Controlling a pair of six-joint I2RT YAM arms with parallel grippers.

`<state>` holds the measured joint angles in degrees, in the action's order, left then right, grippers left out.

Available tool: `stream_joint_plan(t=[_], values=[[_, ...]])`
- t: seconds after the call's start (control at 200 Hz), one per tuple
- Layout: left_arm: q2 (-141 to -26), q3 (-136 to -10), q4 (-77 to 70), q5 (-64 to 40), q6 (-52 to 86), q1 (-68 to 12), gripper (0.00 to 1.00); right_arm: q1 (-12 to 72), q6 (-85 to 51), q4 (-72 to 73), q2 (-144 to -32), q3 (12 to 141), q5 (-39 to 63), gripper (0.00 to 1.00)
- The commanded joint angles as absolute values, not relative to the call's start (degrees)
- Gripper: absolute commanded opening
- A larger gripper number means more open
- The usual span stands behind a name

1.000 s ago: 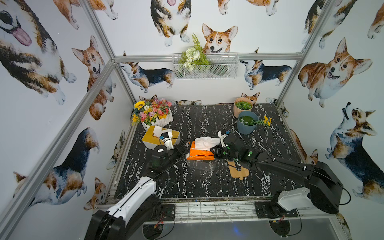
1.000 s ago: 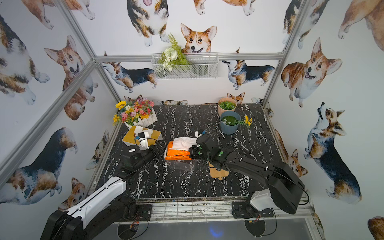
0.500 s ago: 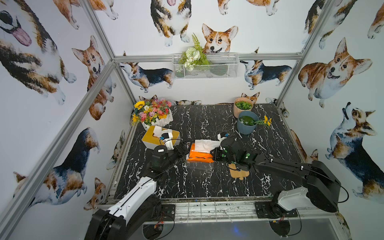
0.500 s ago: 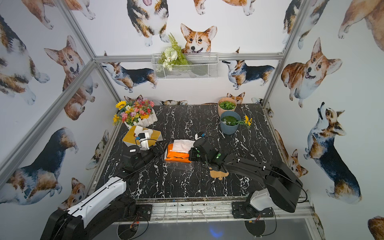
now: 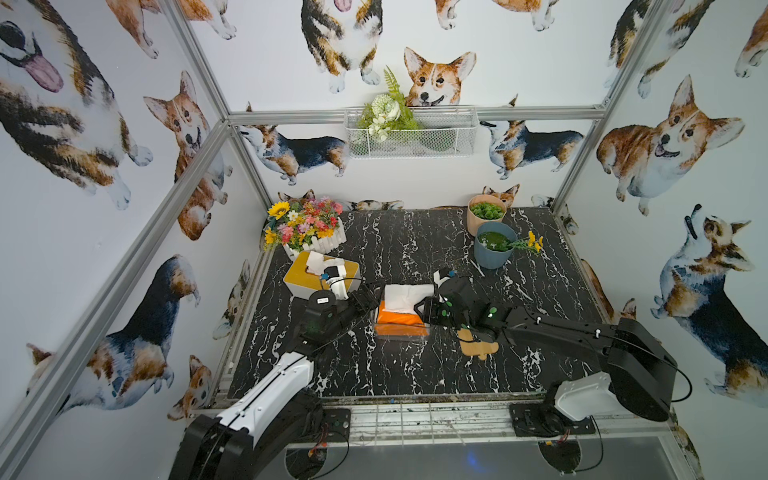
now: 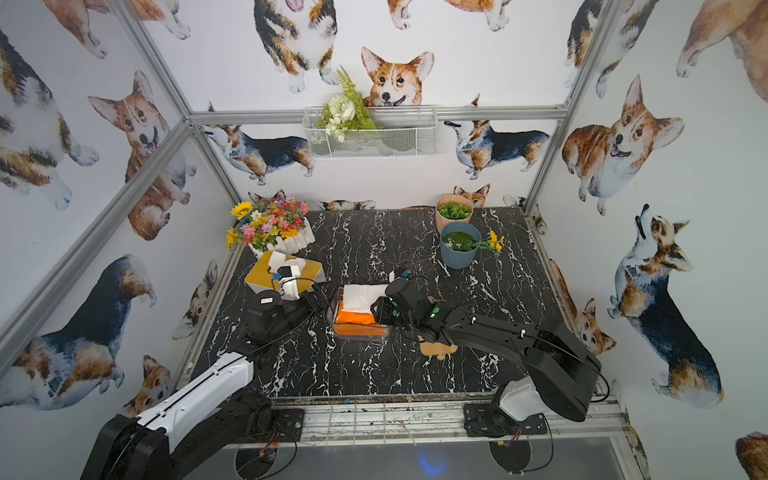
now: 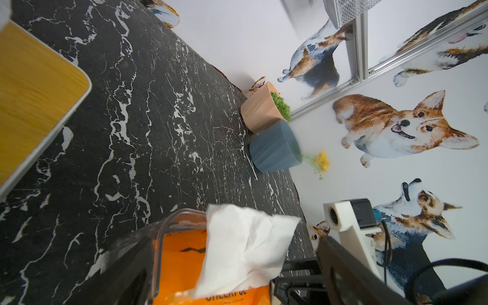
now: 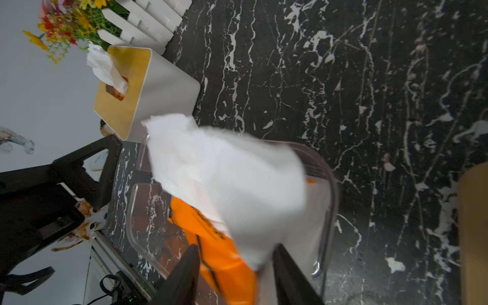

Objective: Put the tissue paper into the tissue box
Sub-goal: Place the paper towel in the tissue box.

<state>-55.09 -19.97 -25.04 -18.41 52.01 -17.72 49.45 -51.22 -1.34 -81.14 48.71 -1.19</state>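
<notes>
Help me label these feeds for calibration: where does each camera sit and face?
Top views: high up, looking down at the marble table; left arm, right arm show.
Left wrist: on its arm, facing the blue pot; left tool shows.
Right wrist: on its arm, facing the wood-topped box; right tool shows.
Both wrist views share the white tissue.
</notes>
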Motion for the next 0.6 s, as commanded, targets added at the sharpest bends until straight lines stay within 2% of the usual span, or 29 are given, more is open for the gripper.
stream_joint_plan(t=[0.0, 0.35, 0.47, 0.596], values=[[-54.89, -20.52, -24.92, -18.72, 50.81, -17.73, 1.0, 49.37, -47.72, -4.14, -79.61, 49.86, -2.13, 1.0], [-55.09, -20.79, -24.71, -19.29, 50.61, -17.59, 1.0, 48.92, -32.53, -5.18, -72.18, 51.57, -2.27, 1.0], [-55.02, -21.14, -24.31, -19.6, 50.31, -17.41, 1.0, 47.62, -27.24, -5.49, -74.25, 53.72, 3.58, 1.0], [-54.62, -21.36, -23.85, -19.99, 50.1, -16.8, 1.0, 46.78, -22.94, -8.34, -81.12, 60.08, 9.48, 1.0]])
